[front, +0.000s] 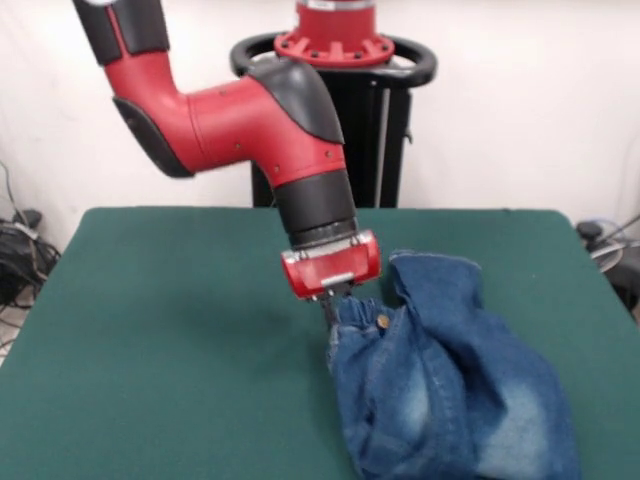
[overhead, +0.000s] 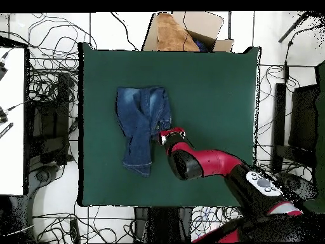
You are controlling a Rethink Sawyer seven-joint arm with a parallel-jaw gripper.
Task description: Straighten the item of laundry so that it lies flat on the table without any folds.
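One pair of small blue jeans (front: 455, 385) sits crumpled at lower right of the front view, on the green table (front: 170, 330). Denim looks soft but thick; likely light, drapes rather than slides, nothing fragile. Best hold, by my judgement: the gathered waistband or a leg hem. The gripper (front: 338, 302) reaches down at frame centre, tips buried in the waistband edge near the metal button (front: 383, 320); appears pinched on that fabric.

Overhead view: jeans (overhead: 139, 124) lie left of centre on the table (overhead: 209, 82), folded over themselves, one leg trailing toward the bottom. Gripper (overhead: 160, 132) meets their right edge; fingers hidden under the wrist.
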